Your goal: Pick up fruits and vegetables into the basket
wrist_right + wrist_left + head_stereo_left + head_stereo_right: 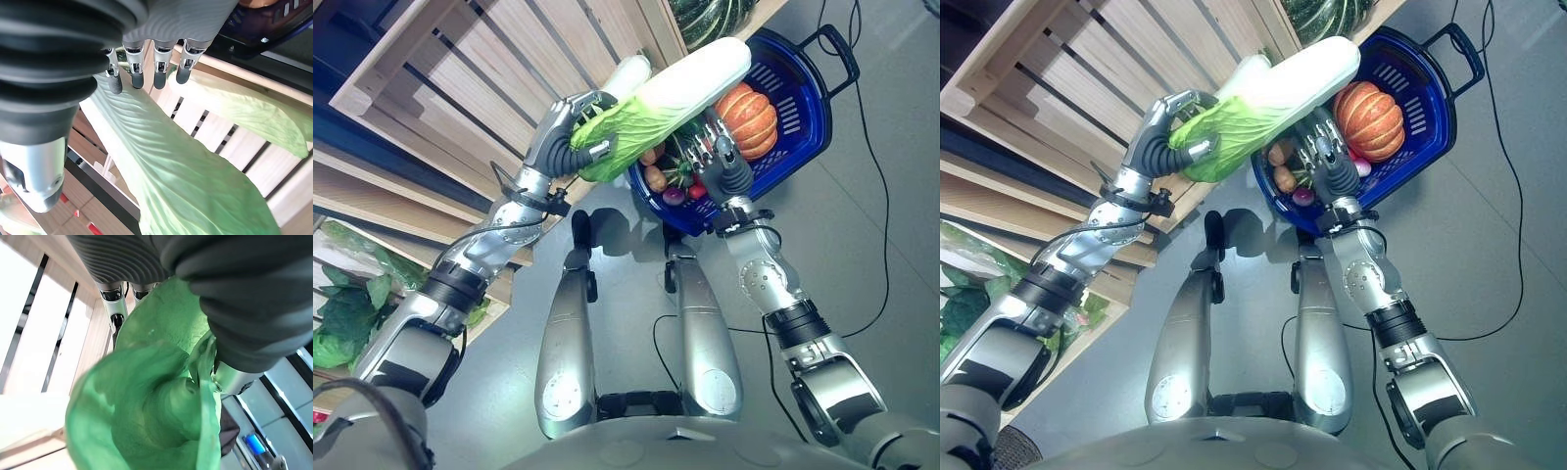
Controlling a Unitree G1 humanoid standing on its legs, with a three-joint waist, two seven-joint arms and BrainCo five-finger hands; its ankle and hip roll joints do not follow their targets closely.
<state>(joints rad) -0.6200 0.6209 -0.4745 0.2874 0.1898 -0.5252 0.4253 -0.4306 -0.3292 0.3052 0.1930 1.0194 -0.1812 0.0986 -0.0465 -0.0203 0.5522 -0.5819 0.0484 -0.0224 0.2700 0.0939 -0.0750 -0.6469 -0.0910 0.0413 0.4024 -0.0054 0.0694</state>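
Left hand (570,132) has its fingers and thumb curled round the green leafy end of a long napa cabbage with a white stalk and ruffled green leaves (675,93), holding it off the ground; the left wrist view shows the leaf bunched against the hand's dark cover. Cabbage long axis runs from the left hand up and to the robot's right, white stalk end leading, and that end already hangs over the far left rim of the blue plastic shopping basket with a black handle (803,88). Right hand (717,166) sits at the basket's near edge just under the cabbage's middle, fingers straight and relaxed, holding nothing; whether it touches the leaves, cannot tell. Already in the basket: a ribbed orange pumpkin (749,117) on the far right side, plus small brownish tubers (655,176) and a small red-purple piece, packed at the near left corner. Behind the left arm, a pale slatted wooden crate shelf (460,88); more loose green leaves (342,313) lower left. Judgement: step is the transfer, mid-carry. The basket lies along the cabbage's own axis from the left hand, so the move is mostly to the right and down, stalk first. Likely risk: a long load gripped at the soft leaf end, so it could tip or catch the rim or the pumpkin.
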